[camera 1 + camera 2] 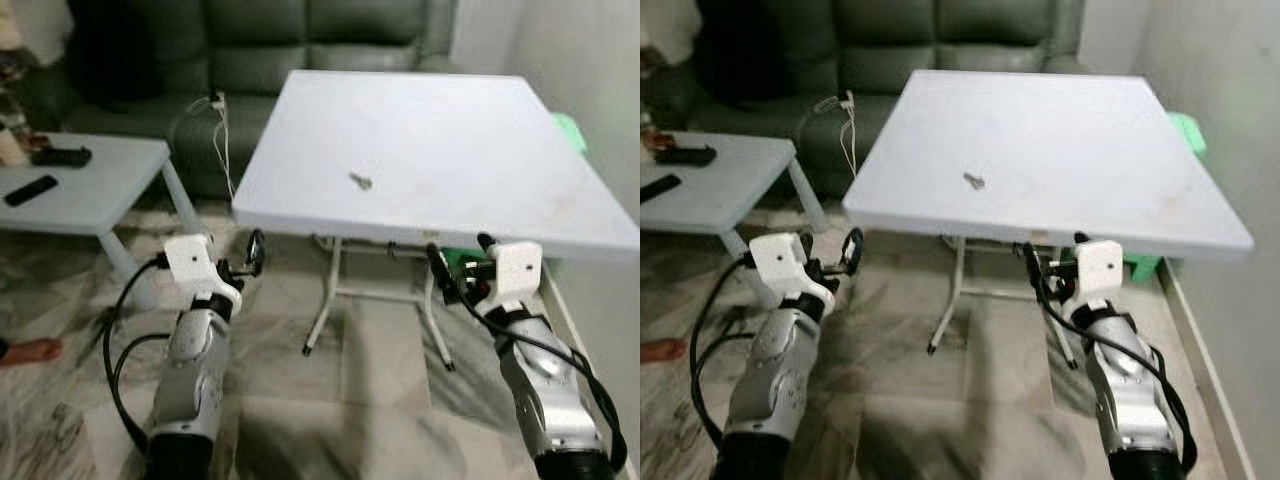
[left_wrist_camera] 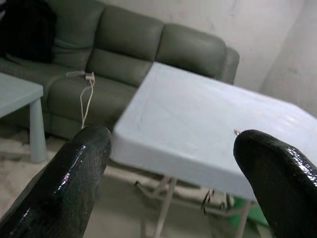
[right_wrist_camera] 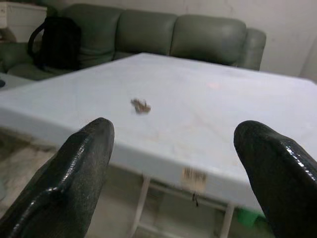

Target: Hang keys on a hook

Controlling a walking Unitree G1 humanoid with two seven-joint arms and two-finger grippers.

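Observation:
A small bunch of keys [image 1: 361,181] lies left of centre towards the near edge of the white folding table [image 1: 440,120]. In the right wrist view the keys [image 3: 140,105] rest on the tabletop beyond my fingers. My right gripper [image 1: 458,258] is open and empty, held a little above the table's near edge toward its right side. My left gripper [image 1: 248,262] is also open and empty, low by the table's near left corner. Both arms reach forward from the bottom of the head views.
A green sofa [image 1: 300,45] with a white cable [image 1: 222,130] and a black bag [image 3: 57,42] stands behind the table. A low table [image 1: 90,190] with two remotes [image 1: 32,189] is at left. A green stool [image 1: 572,132] and wall are at right. A person's foot [image 1: 30,350] rests at far left.

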